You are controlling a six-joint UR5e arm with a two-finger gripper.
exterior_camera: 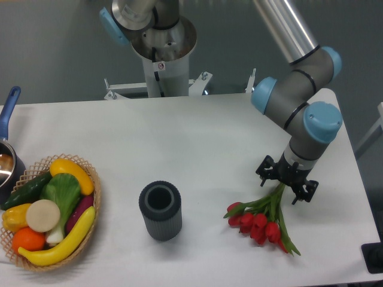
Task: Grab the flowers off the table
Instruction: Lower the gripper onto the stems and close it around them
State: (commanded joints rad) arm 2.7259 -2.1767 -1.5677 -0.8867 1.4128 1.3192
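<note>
Nearest the camera, the flowers (263, 216) lie flat on the white table (197, 143), toward its right front part: a bunch of red tulips with their heads (254, 222) pointing down-left and their green stems (276, 196) running up and right into a narrow gathered end. To their left, well apart, stands a dark ribbed cylinder (160, 210), open at the top. At the left front edge a wicker basket (91, 197) holds a banana, an orange, a leafy green and other produce.

Just behind the tulip heads, the hand (286, 180) sits low over the gathered stem end, its black fingers (265, 167) spread to either side of the stems. It looks open and straddling them; whether the pads already touch the stems I cannot tell, and nothing appears lifted.

The bunch is probably light but floppy. The heads are soft and would bruise, and loose leaves could slip, so the tied, narrow part of the stems where the hand now stands is likely the soundest place to take hold, closing gently and squarely across them. Held there, the heads will probably droop and swing.

Farther back, a blue-handled pot (8, 156) peeks in at the left edge, and the arm's grey base column (163, 60) rises beyond the table's far edge.
</note>
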